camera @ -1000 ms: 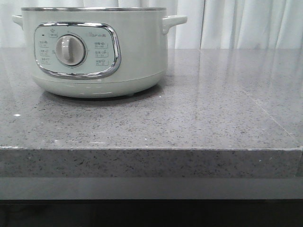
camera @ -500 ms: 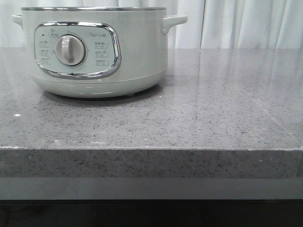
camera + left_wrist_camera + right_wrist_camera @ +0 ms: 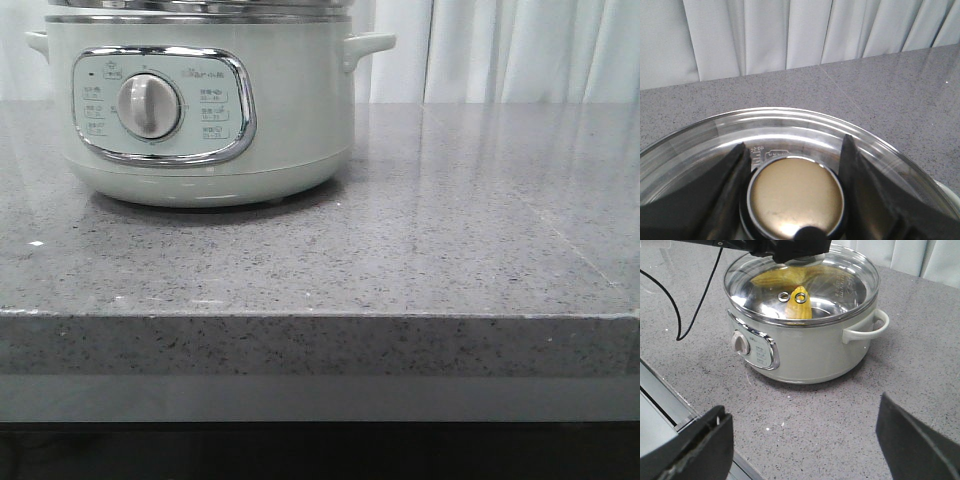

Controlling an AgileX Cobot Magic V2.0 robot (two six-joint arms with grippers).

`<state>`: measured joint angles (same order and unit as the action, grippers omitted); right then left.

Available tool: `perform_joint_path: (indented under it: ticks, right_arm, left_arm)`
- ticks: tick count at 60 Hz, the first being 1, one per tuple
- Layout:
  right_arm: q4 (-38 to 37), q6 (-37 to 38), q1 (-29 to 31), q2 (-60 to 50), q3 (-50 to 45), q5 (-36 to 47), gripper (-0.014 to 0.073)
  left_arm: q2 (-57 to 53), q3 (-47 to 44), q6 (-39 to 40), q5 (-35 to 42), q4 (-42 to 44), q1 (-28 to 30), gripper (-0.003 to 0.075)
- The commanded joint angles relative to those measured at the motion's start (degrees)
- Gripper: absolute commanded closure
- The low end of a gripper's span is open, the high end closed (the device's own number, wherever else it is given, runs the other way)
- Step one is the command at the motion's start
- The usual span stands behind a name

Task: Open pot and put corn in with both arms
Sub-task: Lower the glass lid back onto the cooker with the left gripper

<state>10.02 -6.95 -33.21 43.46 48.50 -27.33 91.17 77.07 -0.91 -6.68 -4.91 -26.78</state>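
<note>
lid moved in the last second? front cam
Yes. The lid now shows as a second steel band just above the rim of the pot, where the earlier front frames showed the rim alone. The pot itself is unmoved on the counter.

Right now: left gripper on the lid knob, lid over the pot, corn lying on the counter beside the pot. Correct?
Not quite. The corn is not on the counter: the right wrist view shows it inside the pot, seen through the glass lid. The rest holds: in the left wrist view the left gripper straddles the lid knob.
</note>
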Motion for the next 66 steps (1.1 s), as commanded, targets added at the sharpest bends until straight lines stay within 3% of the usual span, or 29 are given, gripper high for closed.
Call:
perform_joint_path:
  ticks: [1, 45, 49, 60, 66]
  right_arm:
    - [0.44, -0.08, 0.21, -0.38, 1.52, 4.19, 0.0]
    - [0.44, -0.08, 0.21, -0.38, 1.52, 4.19, 0.0]
    - [0.44, -0.08, 0.21, -0.38, 1.52, 4.19, 0.0]
    - [0.44, -0.08, 0.21, -0.38, 1.52, 4.19, 0.0]
    - [0.44, -0.08, 0.21, -0.38, 1.52, 4.19, 0.0]
  left_arm:
    - [-2.69, 2.77, -0.25, 8.81, 0.63, -0.36, 0.0513]
    - [-2.1, 2.77, 0.28, 4.79, -0.84, -0.59, 0.0505]
    - [-2.1, 2.77, 0.28, 4.64, -0.84, -0.59, 0.047]
    - [-2.1, 2.77, 0.28, 4.64, -0.84, -0.59, 0.0252]
    - [-2.22, 2.77, 0.28, 4.64, -0.84, -0.59, 0.0238]
